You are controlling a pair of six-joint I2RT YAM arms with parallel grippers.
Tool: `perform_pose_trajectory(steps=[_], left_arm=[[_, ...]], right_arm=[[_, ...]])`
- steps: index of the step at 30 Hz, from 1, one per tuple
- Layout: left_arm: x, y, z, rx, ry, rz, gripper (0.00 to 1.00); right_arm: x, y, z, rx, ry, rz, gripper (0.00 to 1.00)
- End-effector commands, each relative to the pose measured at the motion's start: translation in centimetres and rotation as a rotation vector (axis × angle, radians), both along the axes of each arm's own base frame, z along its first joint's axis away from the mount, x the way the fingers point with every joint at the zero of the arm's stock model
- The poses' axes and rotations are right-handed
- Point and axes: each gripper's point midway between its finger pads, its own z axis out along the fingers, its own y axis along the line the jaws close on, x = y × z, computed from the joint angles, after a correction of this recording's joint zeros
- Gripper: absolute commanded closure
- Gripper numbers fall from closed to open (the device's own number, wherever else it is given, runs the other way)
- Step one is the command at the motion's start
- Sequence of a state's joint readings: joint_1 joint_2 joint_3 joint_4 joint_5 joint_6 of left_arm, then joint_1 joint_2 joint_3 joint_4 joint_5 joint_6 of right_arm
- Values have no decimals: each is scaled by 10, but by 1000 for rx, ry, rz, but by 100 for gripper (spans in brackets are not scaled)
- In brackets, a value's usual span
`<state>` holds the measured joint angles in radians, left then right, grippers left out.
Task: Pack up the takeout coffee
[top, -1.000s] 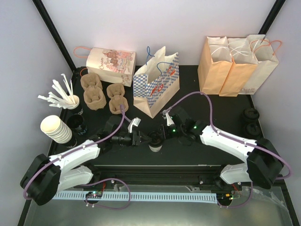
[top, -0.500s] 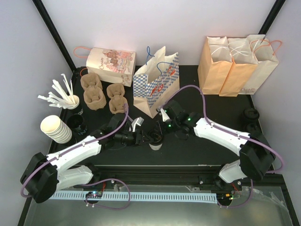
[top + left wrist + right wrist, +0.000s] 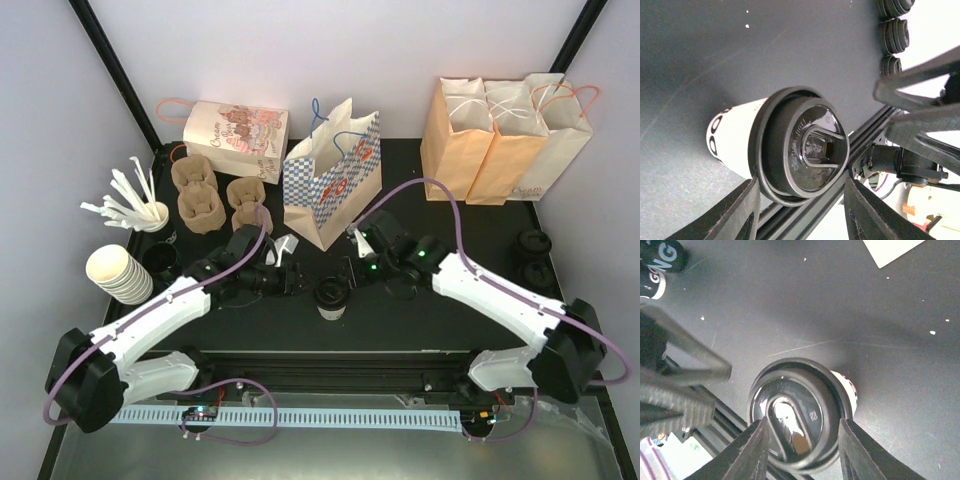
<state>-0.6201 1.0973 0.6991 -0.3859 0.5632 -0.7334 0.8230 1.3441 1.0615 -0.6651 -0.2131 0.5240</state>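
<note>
Top external: lidded coffee cup [image 3: 331,297] standing free between both arms, wrist views: left fingers [image 3: 800,210] and right fingers [image 3: 802,447] spread, empty.

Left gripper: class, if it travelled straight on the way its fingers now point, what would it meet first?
Most likely the lidded coffee cup. In the left wrist view the left gripper is open, and the cup's black lid lies just ahead between its fingers. The overhead view agrees, though the exact gap is unclear.
</note>
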Motion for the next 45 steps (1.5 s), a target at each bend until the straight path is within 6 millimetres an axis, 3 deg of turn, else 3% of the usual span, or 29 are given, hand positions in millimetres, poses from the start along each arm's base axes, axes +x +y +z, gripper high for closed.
perform_pose_trajectory(steps=[1,6,9,11,16,30,45], left_arm=[[11,-2,12,16,-84,-59,52],[18,-17,13,16,-94,-159,54],[21,-22,17,12,-99,-182,56],[23,-23,9,31,-71,-187,56],[24,-20,1,66,-55,-183,57],[17,-22,-13,50,-4,-202,57],[11,-9,-46,138,62,-183,66]], right_arm=[[-11,-18,7,44,47,-127,58],[-23,-17,20,226,106,-224,58],[-27,-14,20,293,146,-255,58],[-30,-11,16,308,167,-250,59],[-32,-8,-1,289,208,-254,63],[-29,0,-25,276,243,-249,69],[-36,-8,-52,227,278,-264,74]])
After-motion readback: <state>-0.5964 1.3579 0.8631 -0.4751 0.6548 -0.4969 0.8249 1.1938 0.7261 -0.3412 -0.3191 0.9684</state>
